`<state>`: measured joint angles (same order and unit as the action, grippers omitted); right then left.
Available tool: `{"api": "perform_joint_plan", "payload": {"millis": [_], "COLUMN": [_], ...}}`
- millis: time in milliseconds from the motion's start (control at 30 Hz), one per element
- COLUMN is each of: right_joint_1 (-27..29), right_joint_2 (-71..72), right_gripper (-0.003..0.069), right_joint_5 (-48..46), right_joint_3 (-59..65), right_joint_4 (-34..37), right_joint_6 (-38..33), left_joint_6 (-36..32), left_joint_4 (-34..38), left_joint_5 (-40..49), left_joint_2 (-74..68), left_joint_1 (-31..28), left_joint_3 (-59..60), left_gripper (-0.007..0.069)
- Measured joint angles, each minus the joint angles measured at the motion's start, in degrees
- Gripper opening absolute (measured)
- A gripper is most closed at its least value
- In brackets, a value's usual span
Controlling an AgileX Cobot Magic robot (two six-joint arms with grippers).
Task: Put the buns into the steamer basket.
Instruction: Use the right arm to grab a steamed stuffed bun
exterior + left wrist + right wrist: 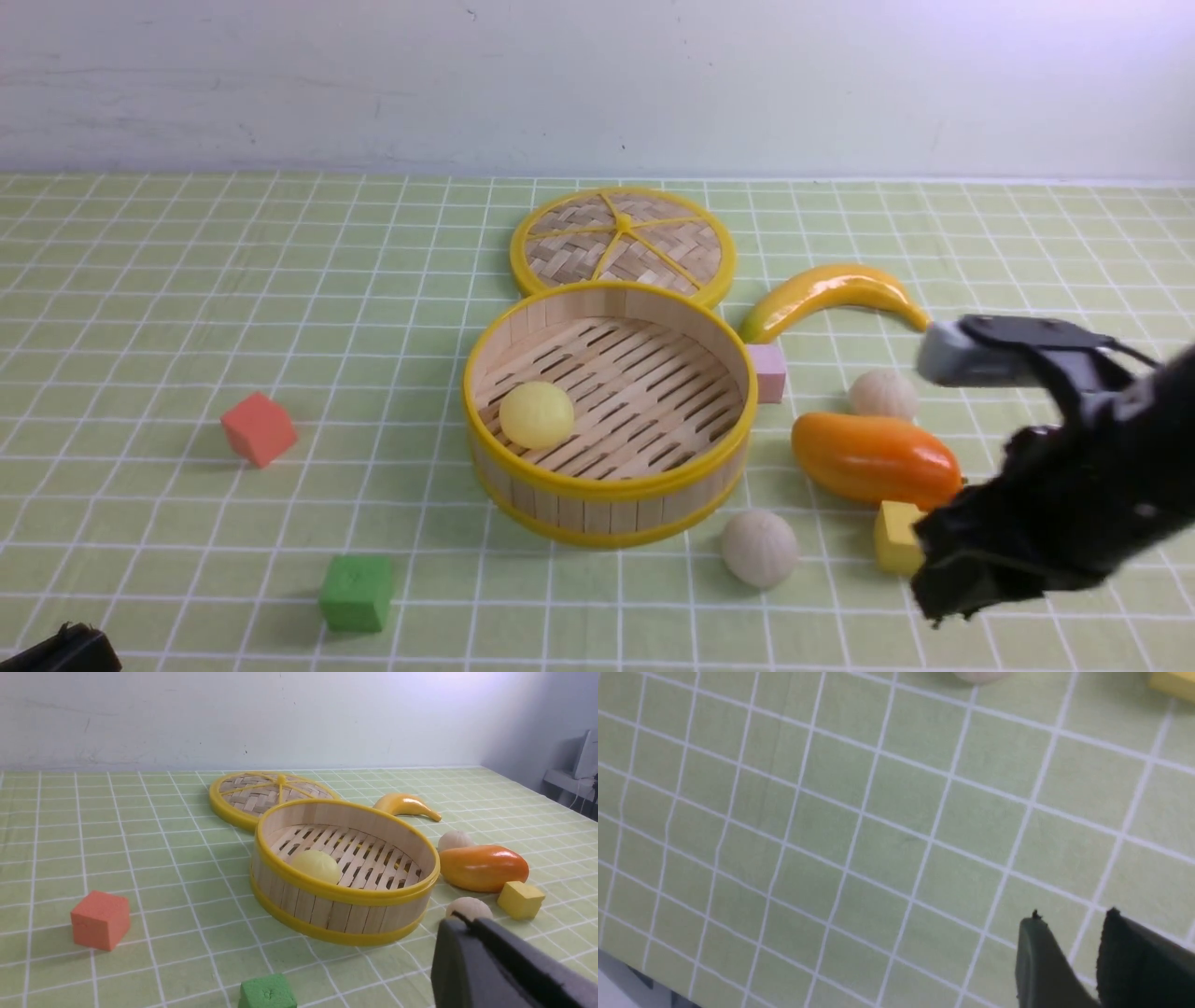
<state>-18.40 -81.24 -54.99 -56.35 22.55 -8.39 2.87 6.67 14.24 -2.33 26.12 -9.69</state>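
There are three buns. The yellow bun [536,413] lies inside the one steamer basket [611,485]. Two pleated white ones are out on the bench [140,327]: the near bun [760,548] just beside the basket, the far bun [882,394] just behind the single mango [876,459]. Four cubes are scattered about: red cube [259,428], green cube [357,592], pink cube [767,371], yellow cube [898,537]. The right pincer [1071,921] hangs empty with its jaws slightly apart. The left pincer [467,933] is shut and empty.

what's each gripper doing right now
left gripper: shut, holding nothing
right gripper: slightly open, holding nothing
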Motion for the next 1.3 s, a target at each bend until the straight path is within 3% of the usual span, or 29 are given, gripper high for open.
{"api": "perform_joint_plan", "payload": {"millis": [100, 300, 533, 1033, 1233, 1300], "right_joint_1": [-4.77, -9.17, -9.48, -9.54, -9.54, -9.54], "right_joint_2": [-6.91, -13.74, -15.51, -22.38, -24.85, -24.98], "right_gripper": [0.0205, 0.0271, 0.0315, 0.0318, 0.0263, 0.0205], "right_joint_5": [1.69, 3.94, 7.78, 15.88, 16.86, 16.86], "right_joint_3": [-6.33, -12.96, -13.48, -13.48, -13.48, -13.48], "right_joint_4": [-5.72, -14.83, -13.59, -11.28, -11.72, -11.72], "right_joint_6": [4.36, 12.86, 13.97, 12.93, 11.97, 11.85], "left_joint_6": [0.0, 0.0, 0.0, 0.0, 0.0, 0.0], "left_joint_4": [-0.05, -0.05, -0.05, -0.05, -0.05, -0.05], "left_joint_5": [-0.07, -0.07, -0.13, -0.24, -0.24, -0.24], "left_joint_2": [0.0, 0.0, 0.0, 0.0, 0.0, 0.0], "left_joint_1": [0.0, 0.0, 0.0, 0.0, 0.0, 0.0], "left_joint_3": [0.0, 0.05, 0.05, 0.05, 0.05, 0.05], "left_gripper": [-0.0013, -0.0013, -0.001, -0.0006, -0.0004, -0.0003]}}
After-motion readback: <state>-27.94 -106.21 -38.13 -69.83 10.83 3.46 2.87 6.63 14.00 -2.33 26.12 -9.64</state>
